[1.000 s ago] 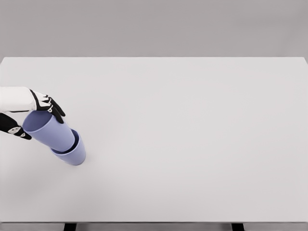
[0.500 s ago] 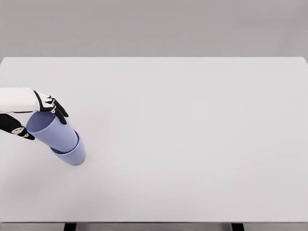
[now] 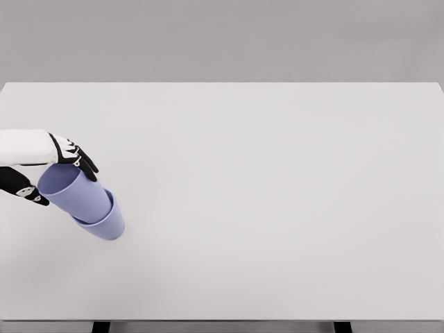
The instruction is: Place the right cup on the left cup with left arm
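The upper cup, pale violet, sits nested in the lower cup, its open mouth tipped up and toward the left hand. Only a band of the lower cup shows past the upper one, on the side away from the hand, resting on the worktop.

The left hand closes around the rim end of the upper cup: dark fingers curl over the far side of the rim, and the thumb presses the near side. The white forearm comes in level from the left edge, which cuts it off above the wrist. The palm is hidden behind the cup's mouth, so how much of it touches cannot be told.
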